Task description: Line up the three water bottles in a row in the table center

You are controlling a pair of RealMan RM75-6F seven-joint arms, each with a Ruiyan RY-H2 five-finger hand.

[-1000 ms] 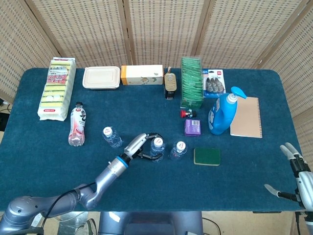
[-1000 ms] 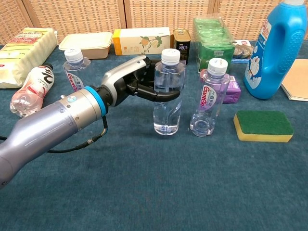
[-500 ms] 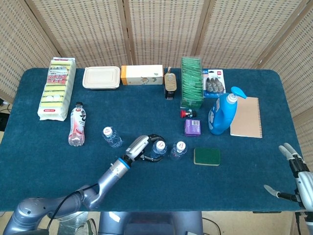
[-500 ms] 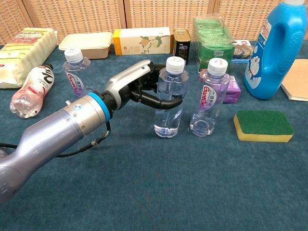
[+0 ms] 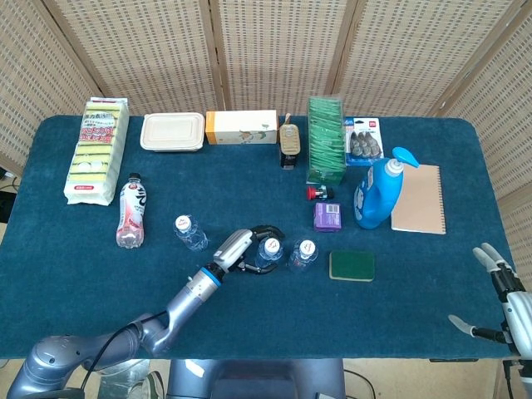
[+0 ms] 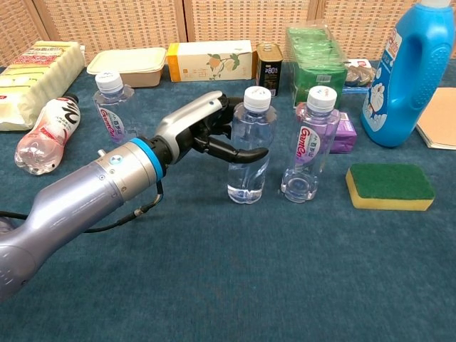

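Three clear water bottles stand upright on the blue table. The left bottle stands apart from the other two. The middle bottle stands on the cloth, and my left hand is letting go of it with fingers loosely round its body. Close beside it on the right is the right bottle, which nothing touches. My right hand hangs open at the table's front right corner, holding nothing.
A green-and-yellow sponge lies right of the bottles. Behind it are a purple box and a blue detergent jug. A pink drink bottle lies at the left. Boxes and packets line the back edge.
My left hand has carried the middle bottle slightly right, closer to the right bottle, and a little lower. The other bottles and my right hand have barely moved.
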